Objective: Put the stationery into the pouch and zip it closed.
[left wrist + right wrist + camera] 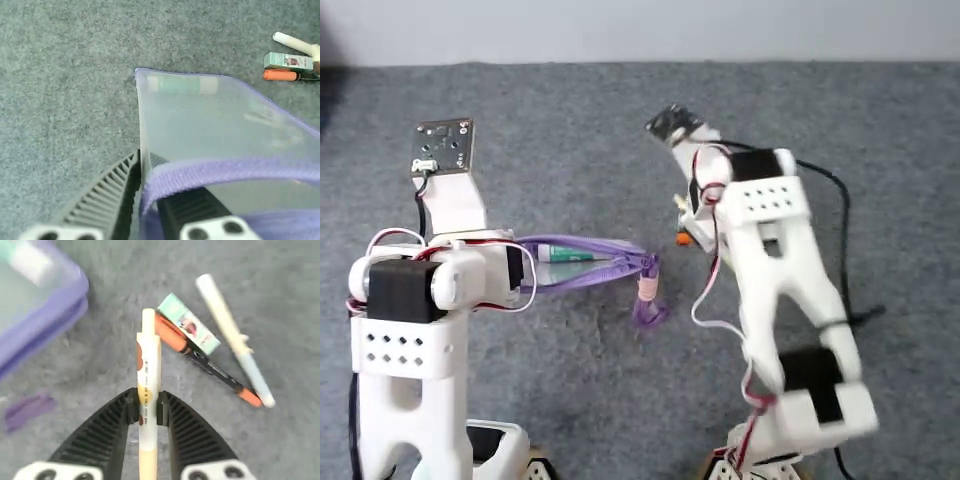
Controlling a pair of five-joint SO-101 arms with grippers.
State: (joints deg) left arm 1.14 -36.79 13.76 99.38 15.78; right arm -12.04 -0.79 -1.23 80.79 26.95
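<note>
Squarely clamped — pen (148,355) in right gripper (148,409).

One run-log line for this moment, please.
left gripper shut on pouch edge | right gripper shut on cream pen | marker, box, white pen on carpet

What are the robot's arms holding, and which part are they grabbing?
The left arm's fingers pinch the pouch at its purple edge, near a corner. The right arm's fingers grip a cream pen partway along its barrel.
</note>
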